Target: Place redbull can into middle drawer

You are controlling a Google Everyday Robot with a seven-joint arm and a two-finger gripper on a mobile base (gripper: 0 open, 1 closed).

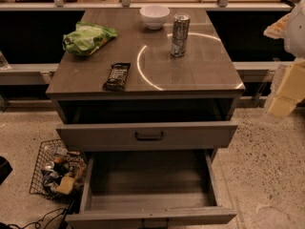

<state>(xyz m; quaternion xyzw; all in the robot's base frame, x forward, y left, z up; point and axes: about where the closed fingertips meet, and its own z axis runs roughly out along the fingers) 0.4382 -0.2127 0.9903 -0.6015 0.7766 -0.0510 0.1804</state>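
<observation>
The redbull can [180, 35] stands upright on the cabinet top [200, 75], right of centre, just in front of a white bowl [154, 16]. The middle drawer [147, 187] is pulled wide open at the bottom of the view and its grey floor is bare. My gripper [282, 101] shows as a pale shape at the right edge, beside the cabinet's right front corner. It is well right of the can, above the level of the top, and holds nothing that I can see.
A green chip bag [88, 37] lies at the back left of the top and a flat black snack bar [117, 76] lies near the front. The upper drawer [148, 135] is slightly out. A wire basket [55, 171] of items stands on the floor to the left.
</observation>
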